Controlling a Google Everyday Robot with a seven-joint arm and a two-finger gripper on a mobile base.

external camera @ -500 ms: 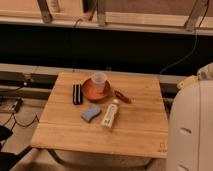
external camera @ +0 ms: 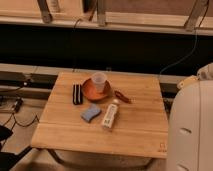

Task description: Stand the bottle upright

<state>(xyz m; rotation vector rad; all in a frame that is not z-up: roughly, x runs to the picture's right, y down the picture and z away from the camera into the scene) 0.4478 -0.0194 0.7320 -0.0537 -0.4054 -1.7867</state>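
The bottle [external camera: 110, 115] is slim and cream-white with a pale label. It lies on its side near the middle of the wooden table [external camera: 140, 132], its cap end pointing away from me. A blue sponge [external camera: 90, 112] lies just left of it. My gripper is partly in view. It and the white body of my arm [external camera: 192, 125] show at the right edge, beside the table's right side and apart from the bottle.
A translucent cup [external camera: 99, 80] stands on an orange plate [external camera: 95, 92] behind the bottle. A black flat object [external camera: 77, 93] lies left of the plate and a small red-brown item [external camera: 121, 96] right of it. Dark shelving and cables run behind the table.
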